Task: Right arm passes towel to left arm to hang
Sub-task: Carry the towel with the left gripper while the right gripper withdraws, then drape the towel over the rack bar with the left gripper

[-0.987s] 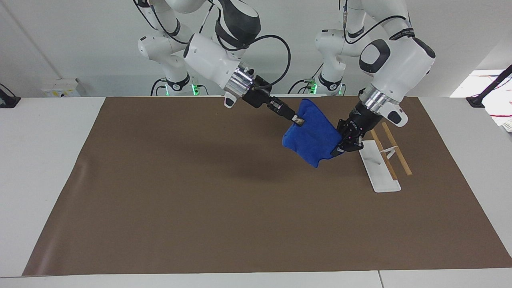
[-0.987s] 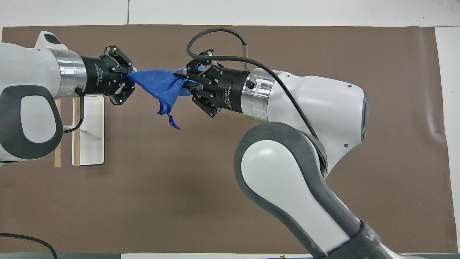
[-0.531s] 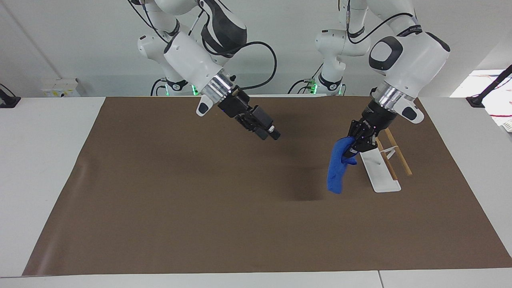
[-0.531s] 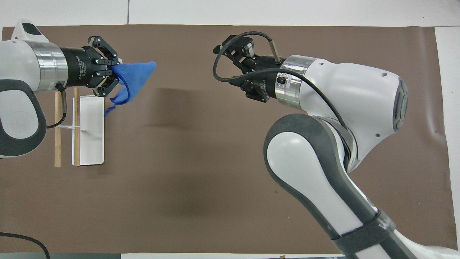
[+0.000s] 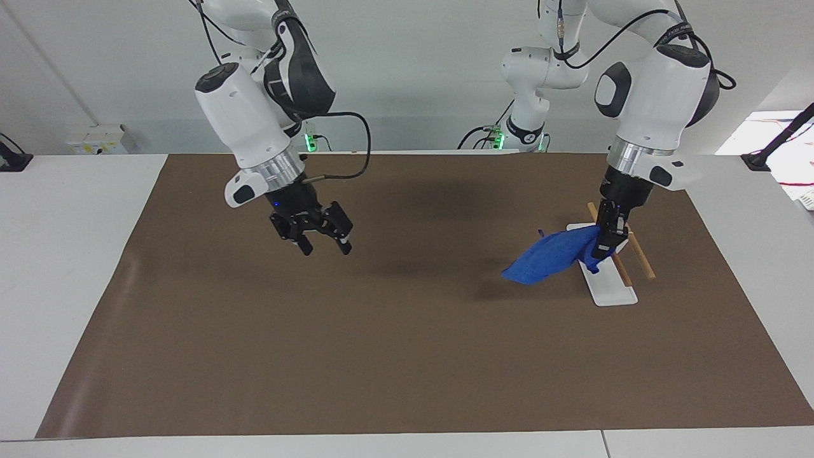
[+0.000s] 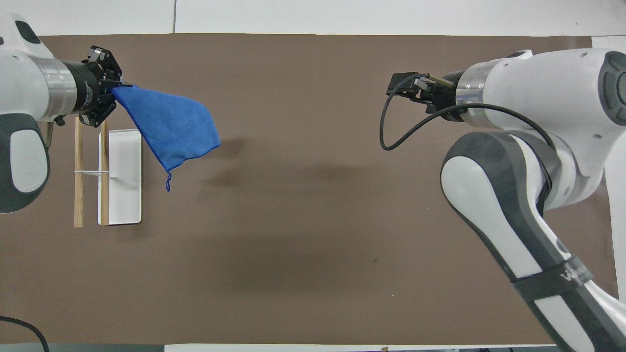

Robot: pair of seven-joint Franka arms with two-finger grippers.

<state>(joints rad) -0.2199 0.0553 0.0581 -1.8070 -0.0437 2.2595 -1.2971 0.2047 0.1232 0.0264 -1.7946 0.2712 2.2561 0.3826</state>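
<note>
The towel [image 5: 550,259] hides part of the rack [image 5: 613,294] — both arms run out of frame.

A bright blue towel [image 5: 552,259] is seen, plain and without pattern, its stitched edge in the same blue. The mat [image 5: 407,356] is coloured a flat dull brown, and the table [image 5: 63,254] around it is white. The rack [image 5: 610,280] is made up of a white base and pale wooden rails. Both arms are finished in white with dark grey to black joint patches and silver wrist rings; the left gripper [image 5: 603,248] and the right gripper [image 5: 324,245] are black. A black cable [image 6: 391,132] is looped at the right wrist.
</note>
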